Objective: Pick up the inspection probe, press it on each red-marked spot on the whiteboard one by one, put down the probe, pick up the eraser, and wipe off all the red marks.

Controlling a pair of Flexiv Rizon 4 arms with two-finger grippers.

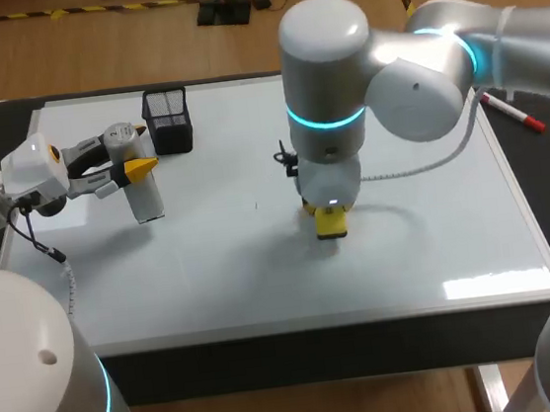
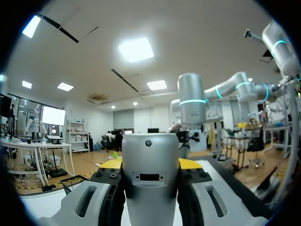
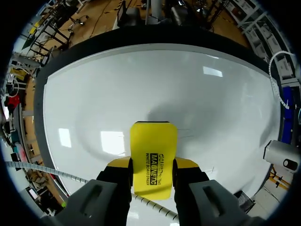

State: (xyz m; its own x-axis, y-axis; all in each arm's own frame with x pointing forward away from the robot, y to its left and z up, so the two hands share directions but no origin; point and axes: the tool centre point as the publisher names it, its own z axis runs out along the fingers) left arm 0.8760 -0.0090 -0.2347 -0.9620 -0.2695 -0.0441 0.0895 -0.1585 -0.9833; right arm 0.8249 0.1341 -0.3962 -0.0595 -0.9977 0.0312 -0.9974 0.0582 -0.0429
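Observation:
My left gripper (image 1: 138, 170) hangs over the whiteboard's (image 1: 409, 250) left part, shut on the silver-grey inspection probe (image 1: 145, 197), which points down and away from the arm. In the left wrist view the probe (image 2: 150, 179) fills the gap between the yellow tips of that gripper (image 2: 150, 165). At the board's middle my right gripper (image 1: 330, 218) points straight down, shut on the yellow eraser (image 1: 331, 223), which is held a little above the surface. The right wrist view shows the eraser (image 3: 154, 157) clamped by its gripper (image 3: 153, 165) above the whiteboard (image 3: 141, 84). I see no red marks on the board.
A black mesh pen holder (image 1: 168, 119) stands at the board's back left, just beyond the probe. A red-capped marker (image 1: 513, 111) lies on the dark table beside the board's right edge. My right arm's large elbow (image 1: 410, 81) hangs over the back right.

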